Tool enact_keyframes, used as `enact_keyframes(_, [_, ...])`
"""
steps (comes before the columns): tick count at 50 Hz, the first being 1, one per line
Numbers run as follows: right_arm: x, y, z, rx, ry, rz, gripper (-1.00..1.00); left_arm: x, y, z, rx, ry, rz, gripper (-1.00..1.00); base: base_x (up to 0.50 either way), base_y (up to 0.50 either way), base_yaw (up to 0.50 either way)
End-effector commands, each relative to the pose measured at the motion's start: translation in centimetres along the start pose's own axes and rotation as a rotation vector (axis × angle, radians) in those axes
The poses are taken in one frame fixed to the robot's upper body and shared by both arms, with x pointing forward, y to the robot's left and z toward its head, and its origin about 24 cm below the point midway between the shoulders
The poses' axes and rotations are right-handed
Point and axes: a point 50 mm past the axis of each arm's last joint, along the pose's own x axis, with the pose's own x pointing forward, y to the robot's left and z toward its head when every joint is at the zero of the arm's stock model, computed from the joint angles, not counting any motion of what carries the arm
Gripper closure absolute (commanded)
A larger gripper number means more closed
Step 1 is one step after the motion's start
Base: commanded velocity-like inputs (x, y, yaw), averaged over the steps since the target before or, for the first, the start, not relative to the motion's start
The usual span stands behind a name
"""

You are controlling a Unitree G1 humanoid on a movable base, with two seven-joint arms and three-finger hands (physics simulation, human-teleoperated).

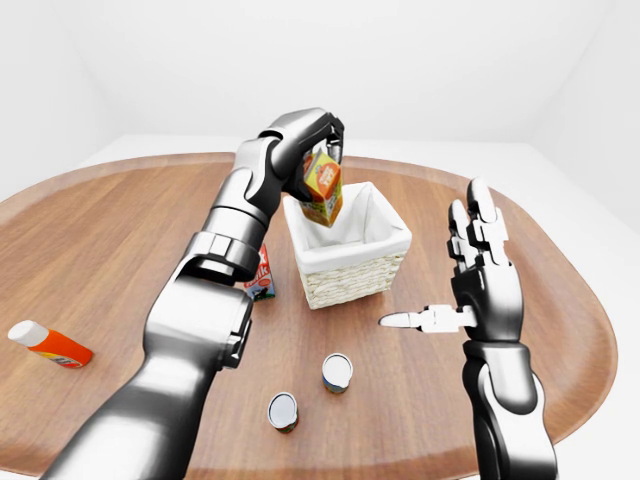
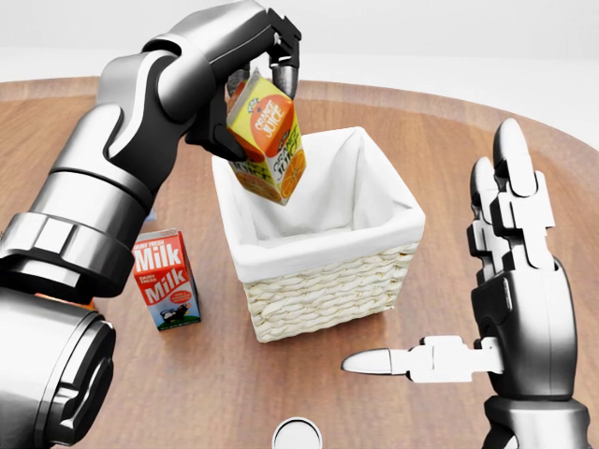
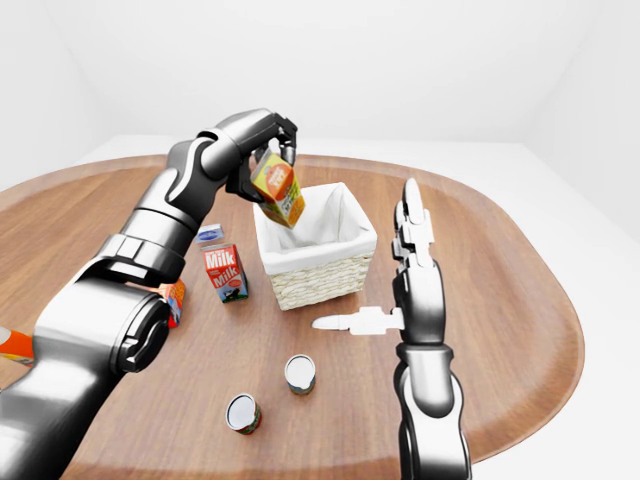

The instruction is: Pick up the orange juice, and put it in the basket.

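Juice point(image 2: 266, 140) hangs tilted in the closed left robot hand point(image 2: 253, 70), over the basket's point(image 2: 323, 281) far-left rim; right robot hand point(image 2: 510, 309) stands open, empty, near-right.

The left arm rises from the lower left of the head view to the upper middle, where the left hand point(image 2: 253, 70) curls its fingers round a carton point(image 2: 267, 140). The right hand point(image 2: 510, 290) stands upright at right, fingers straight, thumb pointing left.
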Motion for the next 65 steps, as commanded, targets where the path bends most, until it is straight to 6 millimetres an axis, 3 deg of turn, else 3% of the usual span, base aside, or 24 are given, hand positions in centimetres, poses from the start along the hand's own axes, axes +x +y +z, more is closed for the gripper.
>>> enact_keyframes(1, [0.0,-0.3,-0.3,-0.002,0.014,-0.005,-1.00,0.5,-0.3,0.9,-0.053,-0.018,0.040,1.00,0.00,0.00,0.00])
enact_keyframes(13, [-0.1,-0.2,-0.3,0.001,0.012,-0.004,-1.00,0.4,1.0,2.4,-0.255,-0.114,0.095,1.00,0.00,0.00,0.00])
enact_keyframes(21, [0.0,-0.1,0.2,0.000,-0.009,0.000,-1.00,0.4,1.6,2.2,-0.222,-0.093,0.141,1.00,0.00,0.00,0.00])
enact_keyframes(35, [0.1,-0.1,0.5,-0.001,-0.021,0.003,-1.00,0.7,-0.9,0.2,-0.136,0.022,0.131,1.00,0.00,0.00,0.00])
enact_keyframes(65, [-0.2,-0.4,-0.2,0.005,0.012,-0.004,-1.00,1.1,-3.4,0.9,-0.155,0.024,0.121,1.00,0.00,0.00,0.00])
